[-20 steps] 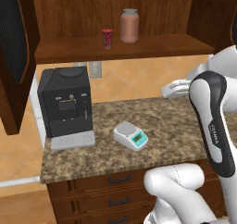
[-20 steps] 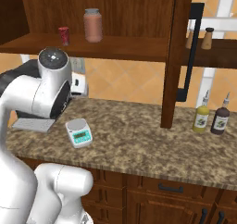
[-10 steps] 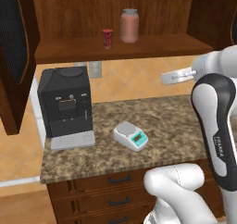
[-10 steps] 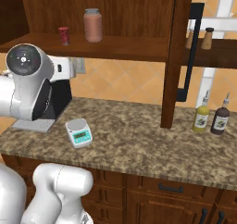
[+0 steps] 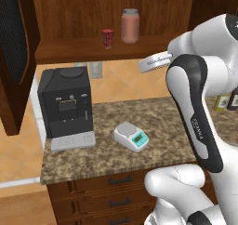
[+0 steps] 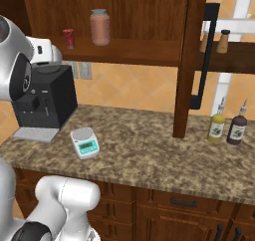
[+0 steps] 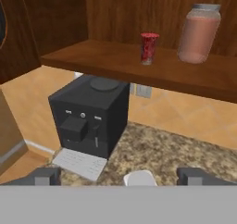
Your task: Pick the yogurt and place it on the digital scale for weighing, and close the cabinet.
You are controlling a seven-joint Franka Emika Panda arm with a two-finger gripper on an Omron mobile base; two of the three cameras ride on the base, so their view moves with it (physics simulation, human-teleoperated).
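A: Left base view? Where's the small red patterned yogurt cup (image 5: 107, 38)?
B: On the dark brown wooden cabinet (image 5: 69, 49) shelf, beside the tall pinkish jar (image 5: 130, 26); flat white digital scale (image 5: 131, 136) on the counter.
A: Right base view?
B: Cabinet door (image 6: 190, 60) stands open.
A: Hand view?
B: Two-finger gripper (image 7: 119, 176) spread wide, empty, facing the yogurt.

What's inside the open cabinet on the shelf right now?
On the cabinet shelf stand the yogurt and, beside it, a taller pinkish jar with a grey lid. The cabinet's upper part is cut off by the frame.
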